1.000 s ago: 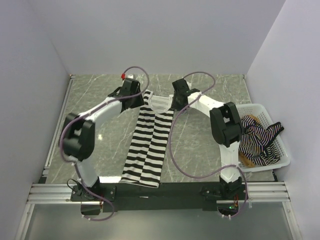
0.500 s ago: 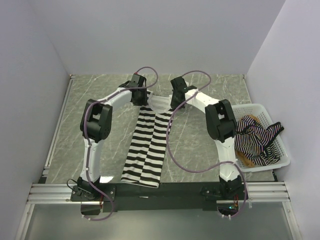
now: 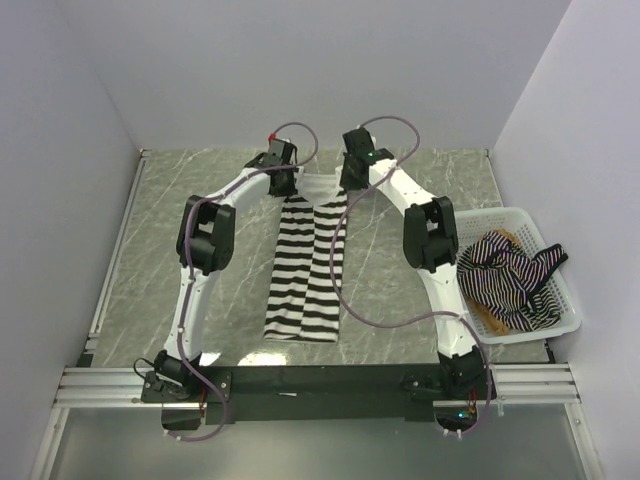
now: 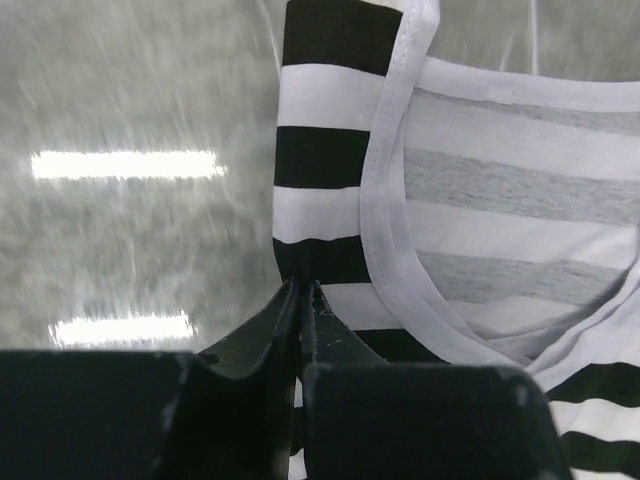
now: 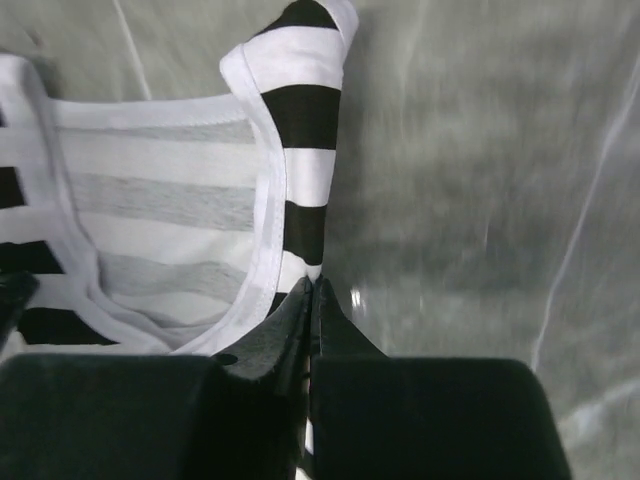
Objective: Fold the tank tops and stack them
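The black-and-white striped tank top (image 3: pixel 308 262) lies stretched lengthwise on the marbled table, neckline at the far end. My left gripper (image 3: pixel 283 180) is shut on its left shoulder strap (image 4: pixel 320 150), the cloth pinched between the fingers (image 4: pixel 262 325). Over on the other side my right gripper (image 3: pixel 352 178) is shut on the right shoulder strap (image 5: pixel 305 130). Its white-trimmed neckline (image 4: pixel 500 200) spans between both wrists. A thin-striped tank top with black trim (image 3: pixel 515 280) hangs out of the white basket, with a tan-brown tank top (image 3: pixel 497 240) partly hidden beneath it.
The white mesh basket (image 3: pixel 556 310) stands at the right table edge beside the right arm. Purple cables loop over both arms. White walls close in the table on three sides. A metal rail runs along the near edge.
Both arms reached farther back and both grippers closed on the striped top's shoulder straps. The top has been drawn away from the near edge toward the back.
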You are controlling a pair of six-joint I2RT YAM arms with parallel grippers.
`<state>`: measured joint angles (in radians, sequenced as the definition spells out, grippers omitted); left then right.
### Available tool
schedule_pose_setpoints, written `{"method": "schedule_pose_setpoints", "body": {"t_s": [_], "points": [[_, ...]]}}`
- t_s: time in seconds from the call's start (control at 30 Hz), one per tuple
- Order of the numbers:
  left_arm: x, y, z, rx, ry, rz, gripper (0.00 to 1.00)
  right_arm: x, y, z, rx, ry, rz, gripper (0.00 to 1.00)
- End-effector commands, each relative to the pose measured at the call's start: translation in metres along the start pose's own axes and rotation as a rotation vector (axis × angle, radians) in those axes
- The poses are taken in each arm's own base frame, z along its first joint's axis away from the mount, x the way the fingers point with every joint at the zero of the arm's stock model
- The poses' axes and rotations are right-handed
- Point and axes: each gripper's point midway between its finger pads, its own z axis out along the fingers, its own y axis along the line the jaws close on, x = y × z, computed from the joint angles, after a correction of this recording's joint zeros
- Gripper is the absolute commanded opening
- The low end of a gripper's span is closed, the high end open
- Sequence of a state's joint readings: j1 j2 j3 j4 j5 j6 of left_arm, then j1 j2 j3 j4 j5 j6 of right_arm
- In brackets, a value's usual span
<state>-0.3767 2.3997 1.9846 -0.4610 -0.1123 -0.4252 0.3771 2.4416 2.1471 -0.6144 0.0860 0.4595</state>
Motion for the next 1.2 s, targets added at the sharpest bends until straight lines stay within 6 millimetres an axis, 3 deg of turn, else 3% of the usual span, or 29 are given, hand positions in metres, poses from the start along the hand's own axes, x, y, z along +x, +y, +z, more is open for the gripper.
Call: {"method": "schedule_pose_setpoints", "body": {"t_s": [0.0,0.1,0.13,0.27,0.3,0.33,0.37,0.4,0.43,0.47,0.5,0.53,0.57,0.6,0.63,0.67,0.7,0.73,0.77,0.8,0.83,0.87,0.9,0.93,0.97,1.0,1.03,1.1,1.17], "points": [[-0.056,0.005,0.003,0.005,-0.148,-0.1,0.09,-0.051,0.001,-0.003,-0.037,-0.105,-0.013,0.02],[-0.087,0.003,0.003,0.08,-0.224,-0.167,0.21,-0.072,0.003,0.003,-0.11,-0.15,0.002,0.21],[-0.096,0.004,0.002,0.106,-0.247,-0.174,0.33,-0.08,0.005,0.002,-0.127,-0.176,0.008,0.39],[-0.135,-0.014,-0.024,0.233,-0.356,-0.181,0.48,-0.095,0.001,-0.011,-0.132,-0.212,0.004,0.62],[-0.15,-0.018,-0.046,0.253,-0.395,-0.192,0.53,-0.098,-0.002,-0.016,-0.12,-0.219,0.006,0.64],[-0.145,-0.017,-0.051,0.254,-0.387,-0.202,0.54,-0.106,-0.001,-0.033,-0.121,-0.239,0.011,0.64],[-0.149,-0.018,-0.063,0.262,-0.404,-0.213,0.54,-0.098,-0.005,-0.034,-0.105,-0.219,0.014,0.64],[-0.171,-0.022,-0.104,0.291,-0.479,-0.252,0.53,-0.097,-0.008,-0.042,-0.096,-0.217,0.024,0.64],[-0.149,-0.013,-0.103,0.269,-0.437,-0.28,0.53,-0.105,-0.006,-0.069,-0.101,-0.236,0.048,0.64],[-0.146,-0.006,-0.113,0.239,-0.444,-0.318,0.53,-0.08,-0.015,-0.066,-0.072,-0.179,0.056,0.64],[-0.131,0.001,-0.134,0.211,-0.428,-0.387,0.49,-0.086,-0.01,-0.1,-0.095,-0.217,0.066,0.63],[-0.12,0.007,-0.142,0.179,-0.409,-0.426,0.46,-0.079,-0.006,-0.111,-0.101,-0.226,0.072,0.62],[-0.105,0.01,-0.149,0.154,-0.381,-0.458,0.43,-0.038,-0.02,-0.104,-0.053,-0.153,0.065,0.62],[-0.072,0.007,-0.163,0.138,-0.325,-0.48,0.38,-0.041,-0.02,-0.137,-0.063,-0.199,0.074,0.62],[-0.055,0.013,-0.169,0.088,-0.318,-0.495,0.36,-0.024,-0.015,-0.145,-0.078,-0.192,0.082,0.62],[-0.034,0.015,-0.175,0.059,-0.295,-0.505,0.36,0.023,-0.029,-0.137,-0.054,-0.108,0.079,0.62],[0.004,0.014,-0.191,0.046,-0.265,-0.503,0.37,0.025,-0.022,-0.164,-0.111,-0.155,0.089,0.59],[0.026,0.02,-0.198,0.01,-0.257,-0.507,0.38,0.044,-0.021,-0.171,-0.127,-0.142,0.111,0.59],[0.035,0.017,-0.224,0.051,-0.279,-0.543,0.39,0.096,-0.027,-0.165,-0.114,-0.068,0.08,0.59],[0.086,0.019,-0.217,0.033,-0.201,-0.513,0.39,0.102,-0.023,-0.185,-0.148,-0.102,0.101,0.59],[0.105,0.015,-0.224,0.061,-0.181,-0.517,0.4,0.138,-0.038,-0.179,-0.108,-0.058,0.094,0.58],[0.114,0.011,-0.241,0.106,-0.19,-0.547,0.42,0.159,-0.026,-0.187,-0.143,-0.042,0.061,0.58],[0.153,0.011,-0.239,0.091,-0.133,-0.511,0.46,0.169,-0.025,-0.198,-0.163,-0.047,0.085,0.57],[0.172,0.012,-0.243,0.084,-0.109,-0.5,0.46,0.198,-0.035,-0.194,-0.145,-0.006,0.075,0.56],[0.179,0.011,-0.253,0.107,-0.111,-0.537,0.47,0.216,-0.028,-0.199,-0.177,0.017,0.058,0.56],[0.21,0.011,-0.253,0.106,-0.064,-0.502,0.47,0.224,-0.024,-0.205,-0.206,0.015,0.087,0.56],[0.222,0.011,-0.255,0.113,-0.048,-0.51,0.47,0.245,-0.03,-0.203,-0.2,0.044,0.078,0.56],[0.248,0.012,-0.257,0.13,-0.012,-0.518,0.46,0.264,-0.026,-0.206,-0.203,0.059,0.071,0.56],[0.259,0.012,-0.259,0.133,0.005,-0.538,0.46,0.281,-0.03,-0.204,-0.189,0.081,0.063,0.56]]}}
